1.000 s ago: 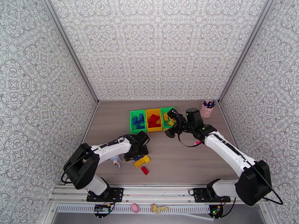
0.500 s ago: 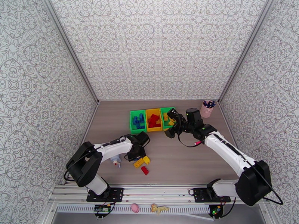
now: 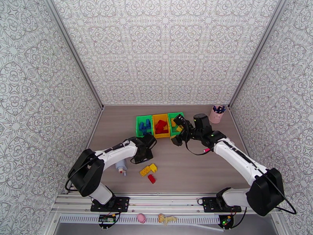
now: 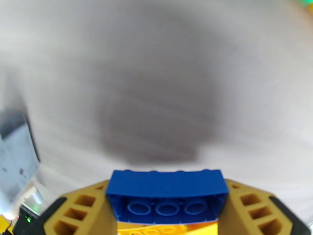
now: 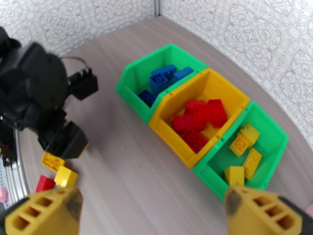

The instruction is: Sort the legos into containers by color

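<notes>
Looking down the left wrist view, we find the left gripper (image 4: 168, 208) clamped on a blue lego (image 4: 168, 184). The brick's ends are pinched between the two yellow fingers (image 4: 84, 210) and its hollow underside faces the lens, with the table (image 4: 156, 55) blurred beyond it. In the overhead view we place that gripper mid-table, just behind the loose legos. These are a yellow pair (image 3: 148, 169) and a red brick (image 3: 151, 179) lying close together nearer the front edge, and a white bottle (image 3: 121, 166) rests just to their left. We see the right gripper (image 5: 152, 214) spread wide with nothing between its fingers. From above it sits at the near right corner of the containers, beside the right-hand one. The containers stand joined in a row toward the back of the table. The left green bin (image 5: 131, 94) holds blue bricks (image 5: 160, 79), the yellow middle bin (image 5: 172, 134) holds red bricks (image 5: 197, 118), and the right green bin (image 5: 211, 175) holds yellow bricks (image 5: 244, 147). A pink pen cup (image 3: 216, 113) stands in the far right corner, well apart from the left gripper.
</notes>
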Controlling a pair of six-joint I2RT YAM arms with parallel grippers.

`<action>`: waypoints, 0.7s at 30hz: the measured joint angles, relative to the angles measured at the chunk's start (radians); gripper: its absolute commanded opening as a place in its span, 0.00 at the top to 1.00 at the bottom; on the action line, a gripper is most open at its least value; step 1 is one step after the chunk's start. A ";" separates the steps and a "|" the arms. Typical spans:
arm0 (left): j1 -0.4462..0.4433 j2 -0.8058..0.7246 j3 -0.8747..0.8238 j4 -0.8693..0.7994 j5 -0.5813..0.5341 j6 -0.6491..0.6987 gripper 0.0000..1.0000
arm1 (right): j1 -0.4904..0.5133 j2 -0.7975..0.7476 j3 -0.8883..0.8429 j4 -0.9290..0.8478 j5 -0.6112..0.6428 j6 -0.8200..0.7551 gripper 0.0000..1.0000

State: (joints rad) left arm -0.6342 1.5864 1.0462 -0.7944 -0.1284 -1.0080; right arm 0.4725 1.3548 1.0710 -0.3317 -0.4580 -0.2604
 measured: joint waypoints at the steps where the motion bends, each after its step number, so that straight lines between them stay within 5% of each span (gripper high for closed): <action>1: 0.015 -0.006 0.022 0.005 -0.008 0.012 0.41 | 0.006 0.000 0.000 0.000 0.000 0.000 0.00; 11: 0.155 0.005 0.195 0.130 -0.113 0.097 0.42 | 0.083 0.000 0.000 0.000 -0.003 -0.007 0.00; 21: 0.245 0.187 0.367 0.207 -0.138 0.149 0.41 | 0.124 0.048 0.012 0.000 -0.008 -0.029 0.00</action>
State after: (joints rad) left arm -0.3897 1.7729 1.4128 -0.5877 -0.2668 -0.8589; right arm 0.5968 1.4033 1.0832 -0.3313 -0.4664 -0.2890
